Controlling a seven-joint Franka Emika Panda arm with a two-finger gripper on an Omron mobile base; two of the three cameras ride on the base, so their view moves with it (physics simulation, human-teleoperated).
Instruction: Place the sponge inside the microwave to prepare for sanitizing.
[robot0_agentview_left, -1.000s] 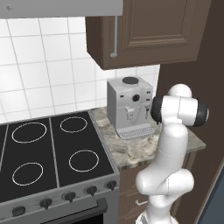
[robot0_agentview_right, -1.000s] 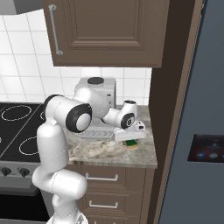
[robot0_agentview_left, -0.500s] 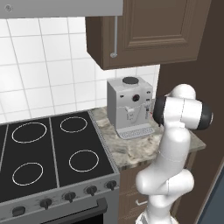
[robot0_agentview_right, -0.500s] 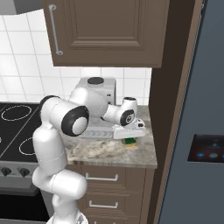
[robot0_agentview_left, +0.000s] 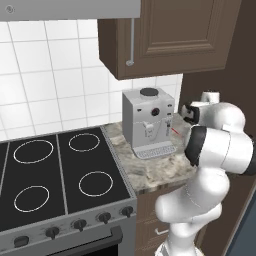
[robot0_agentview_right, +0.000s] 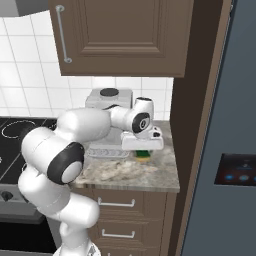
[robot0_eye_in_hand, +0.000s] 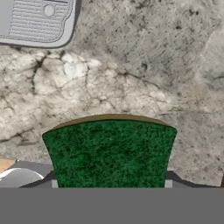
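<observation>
Counter (robot0_agentview_right: 150, 172): mottled stone top right of the stove, under the wall cabinet; carries the coffee machine

Coffee machine (robot0_agentview_left: 148, 122): white, boxy, at the back of the counter; its slotted drip tray (robot0_eye_in_hand: 37, 22) sits in the upper left corner of the hand view, well apart from the sponge

End effector (robot0_agentview_right: 143, 149): pointed straight down over the counter's right part, just right of the coffee machine. Its fingers are spread apart, on either side of the sponge

Sponge (robot0_eye_in_hand: 109, 153): held between the fingers above the counter, green scrub face up with a yellow edge on the far side, directly beneath the end effector. Its width runs across the hand view. Judged ready to be carried to the microwave
</observation>
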